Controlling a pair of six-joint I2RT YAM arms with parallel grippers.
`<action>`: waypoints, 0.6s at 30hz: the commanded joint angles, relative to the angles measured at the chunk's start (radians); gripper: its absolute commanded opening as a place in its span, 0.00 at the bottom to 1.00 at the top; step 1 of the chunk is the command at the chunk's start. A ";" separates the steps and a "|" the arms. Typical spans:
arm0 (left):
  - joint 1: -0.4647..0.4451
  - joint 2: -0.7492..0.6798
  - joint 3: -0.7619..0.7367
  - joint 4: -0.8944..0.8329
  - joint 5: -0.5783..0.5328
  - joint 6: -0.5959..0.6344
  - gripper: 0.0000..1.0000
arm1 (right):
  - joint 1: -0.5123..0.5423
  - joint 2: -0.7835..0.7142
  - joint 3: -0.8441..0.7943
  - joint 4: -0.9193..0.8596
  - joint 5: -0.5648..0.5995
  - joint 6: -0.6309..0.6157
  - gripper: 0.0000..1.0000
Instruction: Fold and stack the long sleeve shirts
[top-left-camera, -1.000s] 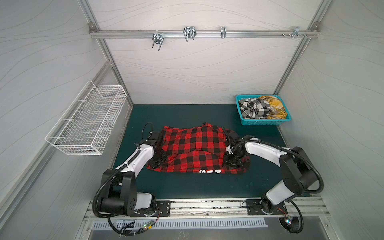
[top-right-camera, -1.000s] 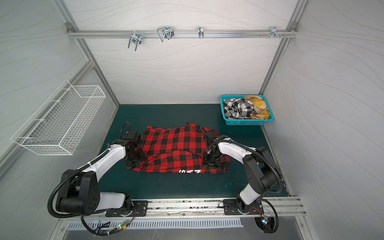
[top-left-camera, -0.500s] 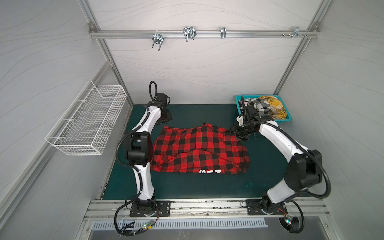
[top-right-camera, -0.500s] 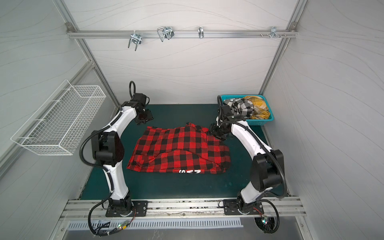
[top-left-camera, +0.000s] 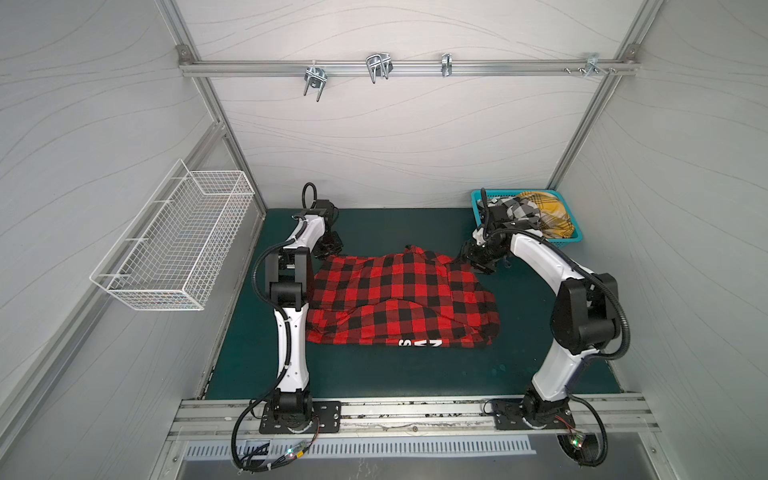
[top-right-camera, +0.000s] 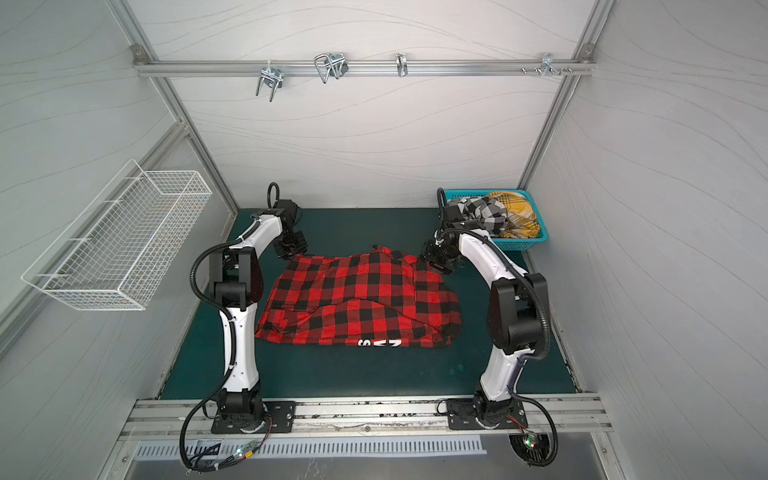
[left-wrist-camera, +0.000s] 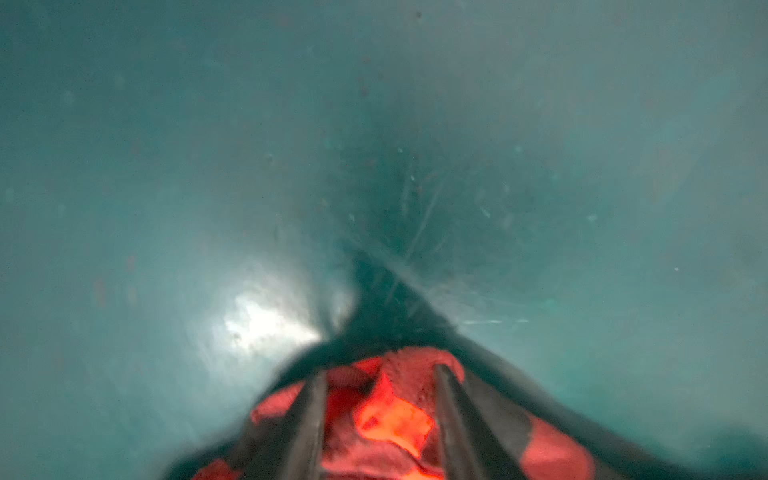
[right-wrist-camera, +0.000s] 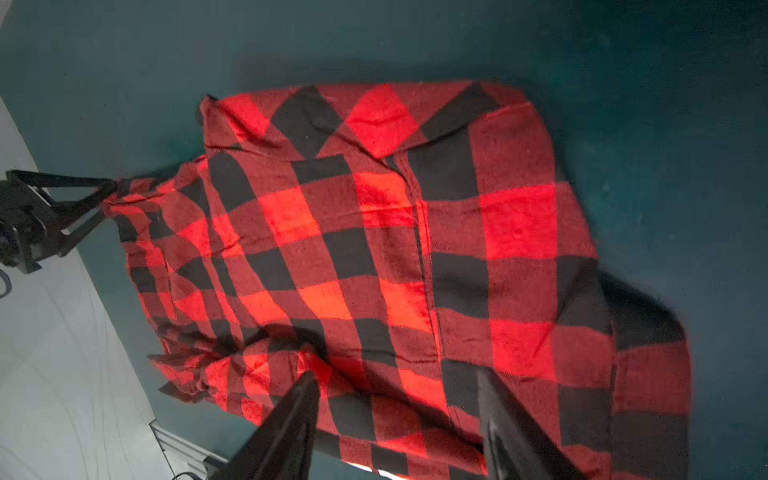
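The red-and-black plaid shirt (top-left-camera: 399, 299) (top-right-camera: 357, 299) lies spread on the green table, white letters at its near edge. My left gripper (top-left-camera: 330, 249) (top-right-camera: 293, 249) sits at its far left corner. In the left wrist view the jaws (left-wrist-camera: 380, 370) are pinched on a bunch of red cloth (left-wrist-camera: 395, 419). The right wrist view shows that gripper (right-wrist-camera: 104, 195) nipping the corner. My right gripper (top-left-camera: 467, 259) (top-right-camera: 428, 257) (right-wrist-camera: 397, 378) hovers open over the shirt's (right-wrist-camera: 374, 249) far right corner. A black-and-white check shirt (top-left-camera: 515, 210) (top-right-camera: 484, 210) and a yellow plaid shirt (top-left-camera: 548, 212) (top-right-camera: 517, 208) lie crumpled in the basket.
The turquoise plastic basket (top-left-camera: 478, 199) (top-right-camera: 519, 245) stands in the far right corner, just behind my right arm. A white wire basket (top-left-camera: 174, 241) (top-right-camera: 124, 241) hangs on the left wall. A rail with metal hooks (top-left-camera: 378, 68) runs across the back wall.
Both arms swung from the shirt's sides to its far corners. The left jaws then narrowed onto the far left corner. The shirt lies much as before.
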 joint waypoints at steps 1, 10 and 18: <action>0.006 0.017 0.041 -0.009 0.009 -0.014 0.23 | -0.013 0.079 0.099 -0.026 0.021 -0.038 0.65; 0.006 -0.146 -0.075 0.066 0.024 -0.042 0.00 | -0.023 0.386 0.449 -0.154 0.137 -0.126 0.68; 0.006 -0.311 -0.287 0.142 0.086 -0.081 0.00 | -0.040 0.522 0.489 -0.121 0.094 -0.160 0.66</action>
